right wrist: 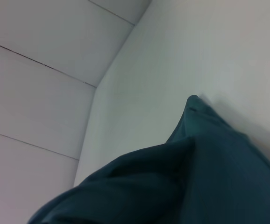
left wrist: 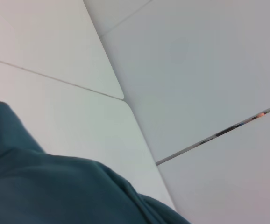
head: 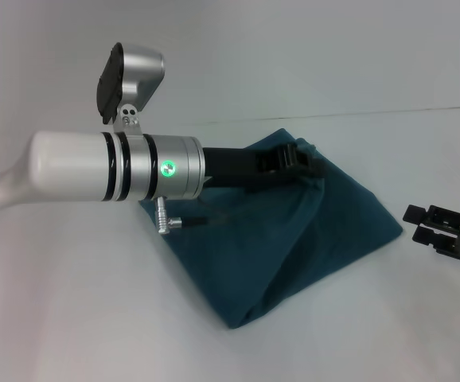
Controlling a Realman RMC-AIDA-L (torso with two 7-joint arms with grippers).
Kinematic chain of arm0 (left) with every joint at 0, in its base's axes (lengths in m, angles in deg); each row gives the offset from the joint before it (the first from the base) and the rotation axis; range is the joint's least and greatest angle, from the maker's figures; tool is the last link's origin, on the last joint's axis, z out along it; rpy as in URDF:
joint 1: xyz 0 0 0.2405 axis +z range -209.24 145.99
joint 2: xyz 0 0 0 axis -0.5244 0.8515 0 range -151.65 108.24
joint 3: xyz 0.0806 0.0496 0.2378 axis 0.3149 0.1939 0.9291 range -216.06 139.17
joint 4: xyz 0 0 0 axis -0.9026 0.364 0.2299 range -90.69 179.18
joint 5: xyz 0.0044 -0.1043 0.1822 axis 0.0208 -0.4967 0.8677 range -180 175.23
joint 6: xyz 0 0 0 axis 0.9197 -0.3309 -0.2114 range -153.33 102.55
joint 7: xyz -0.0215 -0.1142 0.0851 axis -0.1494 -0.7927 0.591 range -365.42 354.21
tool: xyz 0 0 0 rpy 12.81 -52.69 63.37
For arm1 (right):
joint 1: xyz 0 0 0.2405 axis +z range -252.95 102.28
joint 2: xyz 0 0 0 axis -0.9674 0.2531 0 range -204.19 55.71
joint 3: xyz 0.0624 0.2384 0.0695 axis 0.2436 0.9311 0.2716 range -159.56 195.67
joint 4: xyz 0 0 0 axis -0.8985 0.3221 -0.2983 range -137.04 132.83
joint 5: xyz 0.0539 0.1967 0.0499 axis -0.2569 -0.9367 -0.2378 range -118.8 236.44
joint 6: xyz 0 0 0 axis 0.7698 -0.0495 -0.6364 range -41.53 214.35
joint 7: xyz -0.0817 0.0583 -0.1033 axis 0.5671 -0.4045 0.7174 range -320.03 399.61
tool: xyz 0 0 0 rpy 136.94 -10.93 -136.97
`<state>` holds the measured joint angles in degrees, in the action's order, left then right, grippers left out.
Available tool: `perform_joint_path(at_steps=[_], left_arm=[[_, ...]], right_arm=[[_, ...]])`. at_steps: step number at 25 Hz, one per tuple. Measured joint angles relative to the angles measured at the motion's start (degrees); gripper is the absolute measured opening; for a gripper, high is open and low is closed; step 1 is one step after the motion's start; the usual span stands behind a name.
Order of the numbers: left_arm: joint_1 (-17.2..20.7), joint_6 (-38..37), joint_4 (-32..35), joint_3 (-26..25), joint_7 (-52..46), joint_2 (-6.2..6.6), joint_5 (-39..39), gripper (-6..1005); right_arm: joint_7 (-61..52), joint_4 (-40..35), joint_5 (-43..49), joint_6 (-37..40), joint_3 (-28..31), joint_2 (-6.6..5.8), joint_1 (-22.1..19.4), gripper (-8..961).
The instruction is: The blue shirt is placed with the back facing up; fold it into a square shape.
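Note:
The blue shirt (head: pixel 294 239) sits on the white table, pulled up into a tent shape whose peak is near the back. At that peak my left gripper (head: pixel 300 156) is shut on the cloth, with its arm reaching in from the left across the shirt's back left part. The shirt's lower edges rest on the table and a corner points toward the front. Teal cloth fills the lower part of the left wrist view (left wrist: pixel 55 191) and of the right wrist view (right wrist: pixel 195 177). My right gripper (head: pixel 418 225) rests low at the right, apart from the shirt, fingers spread with nothing between them.
The white table (head: pixel 95 318) extends around the shirt, with its far edge (head: pixel 373 111) meeting a pale wall. My left arm's white and silver forearm (head: pixel 118 167) hides part of the shirt's left side.

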<state>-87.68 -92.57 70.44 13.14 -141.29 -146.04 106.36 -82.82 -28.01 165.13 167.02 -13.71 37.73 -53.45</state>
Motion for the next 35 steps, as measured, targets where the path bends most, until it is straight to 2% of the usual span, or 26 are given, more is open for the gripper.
perform_joint_path(at_steps=[6,7,11,19,24,27,30,35], left_arm=[[1.2,-0.4,1.6,-0.4,0.5,0.14,-5.0,150],[3.0,-1.3,4.2,-0.3,0.9,0.19,-8.6,152],[4.6,-0.9,6.4,0.6,1.1,0.09,-11.6,160],[-0.8,9.4,1.7,15.1,2.3,0.28,-10.0,176],[-1.6,12.8,2.4,17.4,2.5,-0.29,-12.4,186],[-1.6,11.7,2.5,17.4,5.6,-0.30,-16.1,192],[-0.6,6.5,2.9,17.5,11.6,-0.27,-21.3,305],[2.2,1.6,4.9,16.9,14.6,0.11,-23.2,498]], right_arm=[[0.1,0.1,0.1,0.0,-0.1,0.01,-0.1,661],[0.1,0.1,0.1,0.0,-0.1,0.00,-0.1,661],[0.1,0.1,0.1,0.0,-0.1,0.02,-0.2,660],[0.0,0.1,1.3,-0.1,0.1,0.09,-0.2,658],[0.0,0.1,1.5,-0.7,0.0,0.09,-0.3,656],[0.0,0.2,1.5,-0.8,0.0,0.09,-0.3,656],[0.0,0.2,1.5,-0.9,0.0,0.07,-0.3,655],[0.0,0.2,1.5,-1.3,-0.1,0.01,-0.1,653]])
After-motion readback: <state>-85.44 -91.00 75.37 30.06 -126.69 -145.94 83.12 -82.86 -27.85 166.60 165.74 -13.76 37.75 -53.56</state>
